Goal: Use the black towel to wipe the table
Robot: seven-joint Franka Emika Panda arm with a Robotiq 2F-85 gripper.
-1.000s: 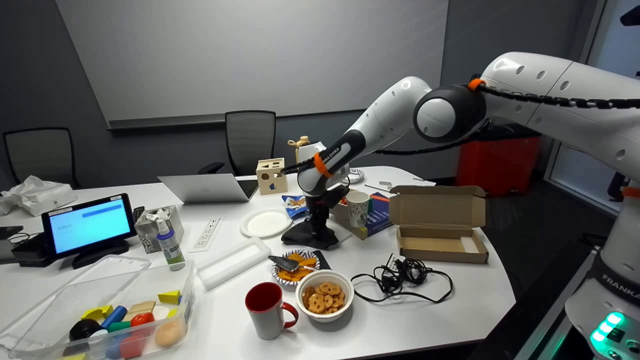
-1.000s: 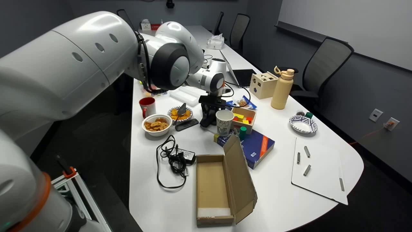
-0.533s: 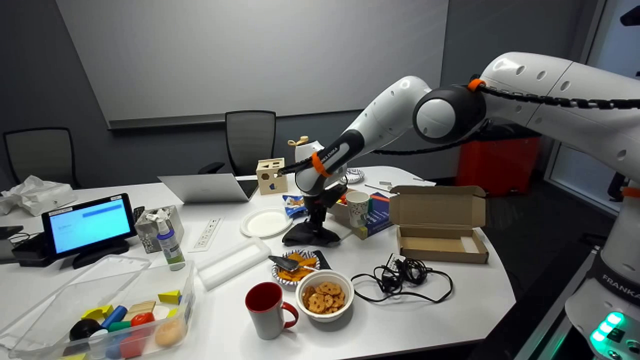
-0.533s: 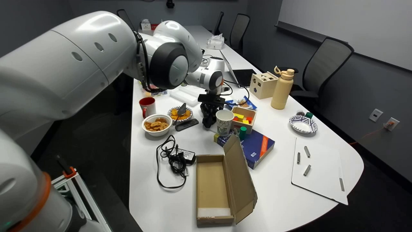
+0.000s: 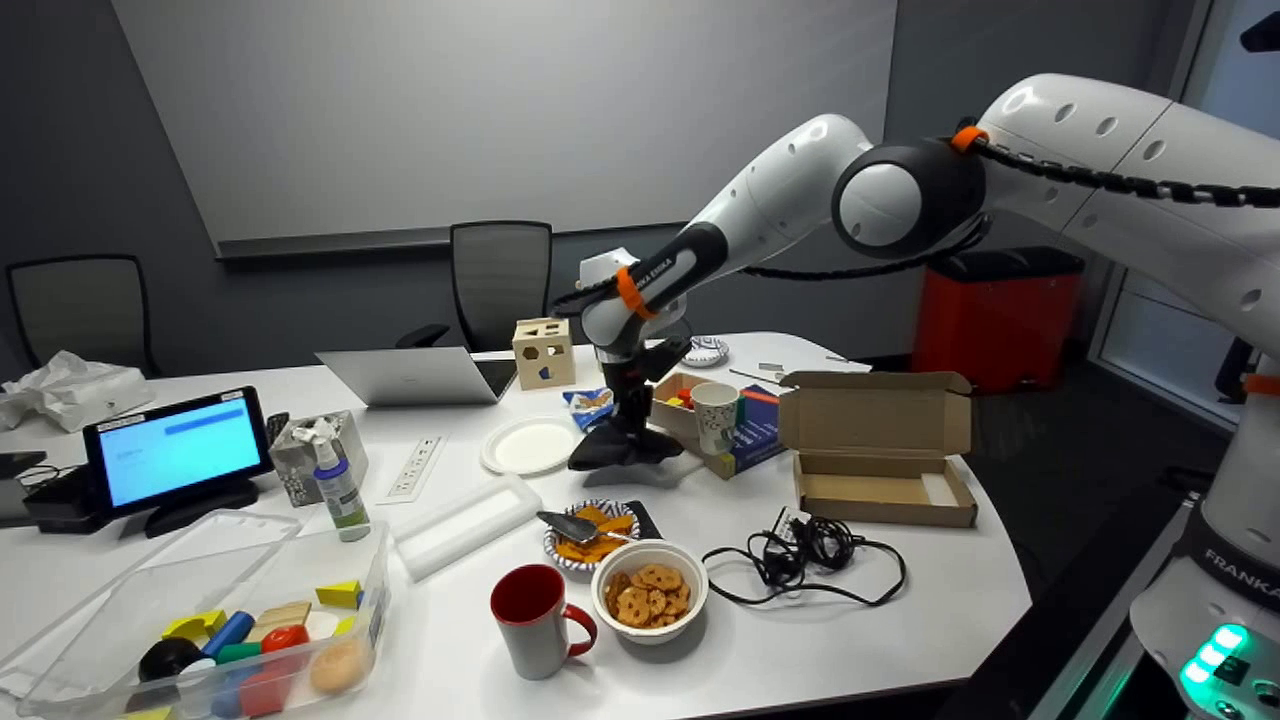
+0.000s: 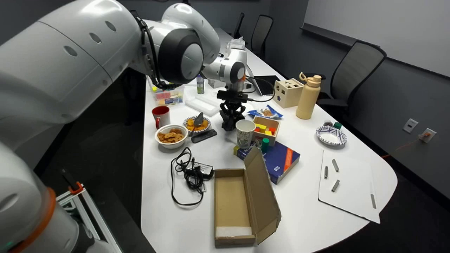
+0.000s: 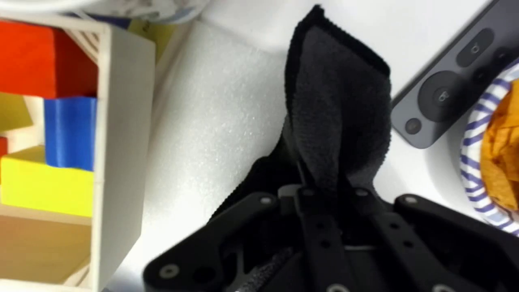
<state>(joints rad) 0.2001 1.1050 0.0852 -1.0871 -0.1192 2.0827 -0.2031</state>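
Observation:
My gripper [image 5: 630, 420] points down over the far middle of the white table [image 5: 800, 640]. It is shut on the black towel [image 5: 612, 452], which hangs bunched from the fingers with its lower edges flared. A shadow lies below the towel, and it appears slightly raised off the table. The gripper [image 6: 232, 114] and towel [image 6: 229, 123] also show in an exterior view, behind the patterned cup. In the wrist view, the gripper [image 7: 332, 194] pinches the towel [image 7: 340, 101] between its fingers. A folded towel corner points away from the fingers.
A wooden box of blocks [image 7: 121, 154] and a patterned cup [image 6: 245, 134] stand on one side of the towel. A remote [image 7: 429, 97] and a striped bowl with orange food [image 7: 472, 162] lie on the other. A white plate [image 5: 530, 446] and blue snack bag [image 6: 265, 112] are close by.
The arm has risen, lifting the gripper and the towel with it. The towel lay spread lower against the table before and now hangs higher. The other objects have not moved.

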